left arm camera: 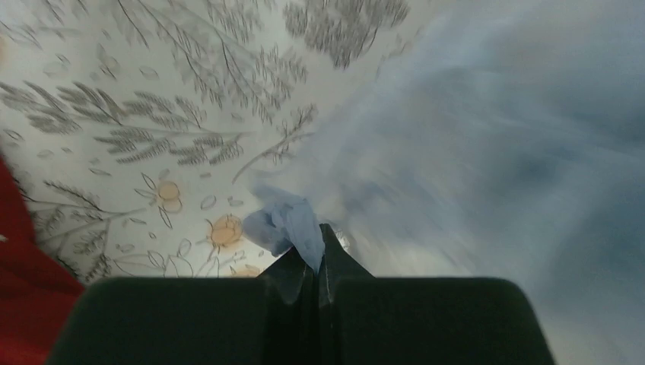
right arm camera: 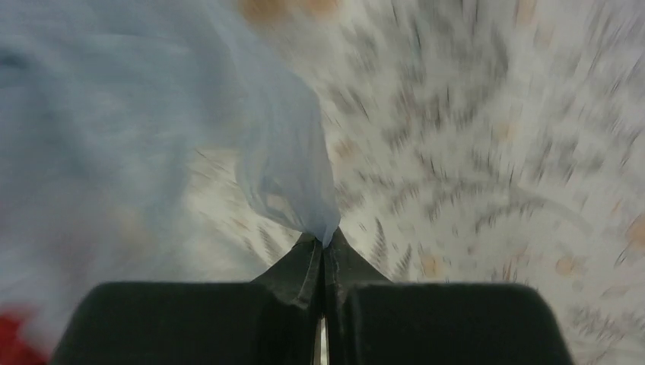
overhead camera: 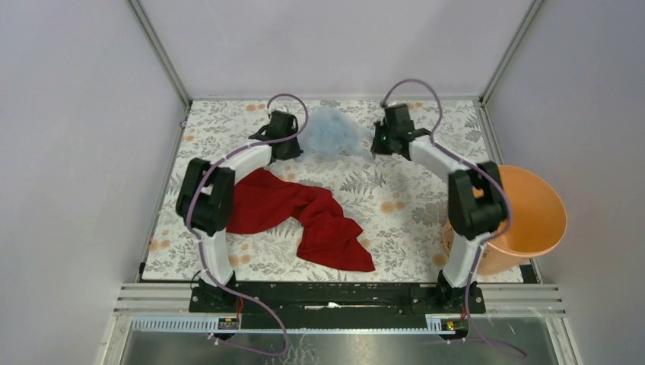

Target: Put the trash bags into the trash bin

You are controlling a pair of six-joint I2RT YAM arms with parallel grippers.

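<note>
Here, left gripper (left arm camera: 320,237) and right gripper (right arm camera: 325,240) clamp the trash bag (overhead camera: 332,131) between them; next, presumably, a joint fling to spread it open.

Left claw (left arm camera: 321,247) tight on a fold of pale-blue bag (left arm camera: 487,152); floral tabletop (left arm camera: 114,114) beyond; red cloth (left arm camera: 23,289) at left edge

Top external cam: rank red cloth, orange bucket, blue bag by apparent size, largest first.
1-2. orange bucket and red cloth: they look about alike. The right arm hides part of the bucket, and its rim sits nearer the camera, so no ranking.
3. blue bag: clearly smallest.
</note>
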